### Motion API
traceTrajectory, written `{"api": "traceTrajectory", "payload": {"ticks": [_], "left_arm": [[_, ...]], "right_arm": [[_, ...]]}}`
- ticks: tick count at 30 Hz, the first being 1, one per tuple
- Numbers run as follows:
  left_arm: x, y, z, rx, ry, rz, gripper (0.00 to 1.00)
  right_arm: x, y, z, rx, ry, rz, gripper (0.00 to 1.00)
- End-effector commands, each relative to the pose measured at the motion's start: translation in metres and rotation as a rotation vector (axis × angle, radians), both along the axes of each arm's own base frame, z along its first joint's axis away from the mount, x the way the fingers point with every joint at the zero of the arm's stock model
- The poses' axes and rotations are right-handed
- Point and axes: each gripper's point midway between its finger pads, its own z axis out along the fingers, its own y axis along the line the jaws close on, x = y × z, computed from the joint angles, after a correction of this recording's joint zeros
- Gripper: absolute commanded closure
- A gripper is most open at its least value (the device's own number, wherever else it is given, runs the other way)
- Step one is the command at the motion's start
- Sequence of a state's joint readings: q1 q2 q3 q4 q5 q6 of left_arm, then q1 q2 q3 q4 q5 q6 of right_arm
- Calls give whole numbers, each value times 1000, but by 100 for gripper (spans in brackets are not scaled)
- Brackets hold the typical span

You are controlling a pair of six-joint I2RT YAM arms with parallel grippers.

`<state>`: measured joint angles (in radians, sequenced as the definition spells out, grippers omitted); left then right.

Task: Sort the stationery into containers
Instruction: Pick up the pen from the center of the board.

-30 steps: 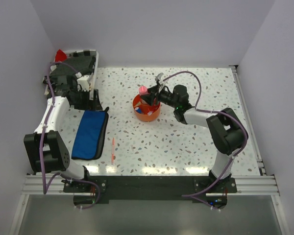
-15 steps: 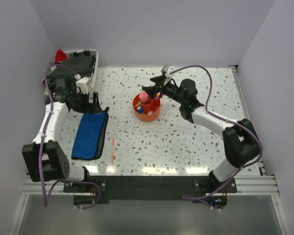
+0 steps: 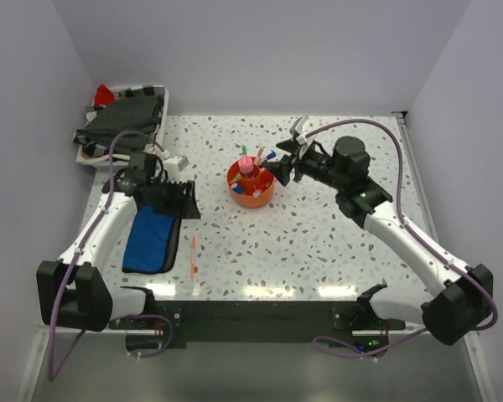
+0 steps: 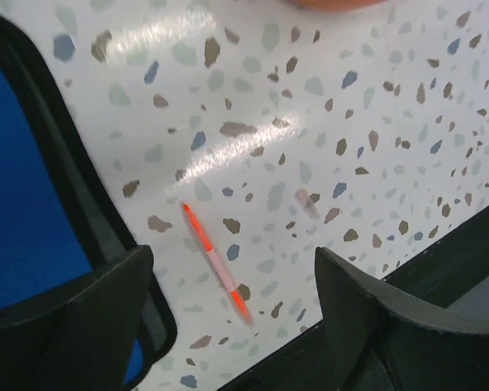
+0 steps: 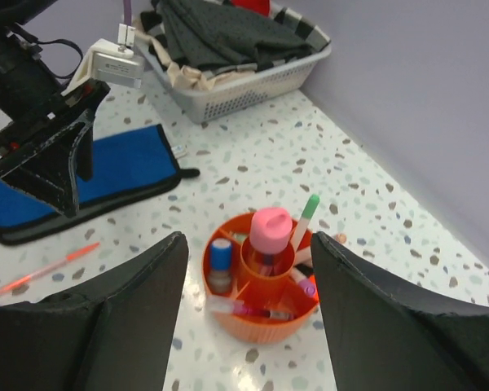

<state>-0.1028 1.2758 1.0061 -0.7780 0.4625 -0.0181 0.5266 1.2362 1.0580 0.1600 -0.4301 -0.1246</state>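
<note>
Two claws: both are mine, and both stand with jaws spread wide and nothing between the fingers.
Left claw: my left claw hangs over the far end of the blue pouch and hides that end from the top camera.
Left claw's view: the orange pen shows in the gap between my fingers, lying down on the table, untouched.
Orange pen: it lies flat just beside the pouch's black right edge, apart from it, near the front of the table.
Blue pouch: it lies flat on the left side, its long edge running toward my arm bases.
Right claw: my right claw is raised just beside the right rim of the orange organiser, fingers pointed at it, not touching.
Organiser contents: the pink tube stands upright in the central cup. The blue cylinder stands in an outer compartment. The green-capped pen leans out of the far side. More thin pens lie in the near compartments, too small to name.
In the way: the pink tube and the leaning pens rise above the rim, right in front of my right fingers.
Around: a white tray heaped with dark cloth sits in the far-left corner, well apart from the organiser, with a red object behind it.
</note>
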Motion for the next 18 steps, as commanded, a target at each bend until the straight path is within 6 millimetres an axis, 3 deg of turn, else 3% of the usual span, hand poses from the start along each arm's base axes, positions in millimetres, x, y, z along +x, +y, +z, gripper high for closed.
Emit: {"api": "traceTrajectory", "payload": {"ticks": [1,4,6,12,18], "left_arm": [[-54,-2,-52,29,260,95,20],[-79,-1,-77,42,352,120,25],[-83,3,-86,71,365,152,27],[-80,4,-101,121,393,178,34],[-72,5,-112,199,382,200,42]], "right_arm": [[-23,-26,-42,-140,120,-50,34],[-33,-36,-51,-167,135,-67,35],[-39,-40,-63,-189,164,-68,36],[-48,-43,-79,-179,208,-72,36],[-43,-42,-82,-175,189,-76,37]]}}
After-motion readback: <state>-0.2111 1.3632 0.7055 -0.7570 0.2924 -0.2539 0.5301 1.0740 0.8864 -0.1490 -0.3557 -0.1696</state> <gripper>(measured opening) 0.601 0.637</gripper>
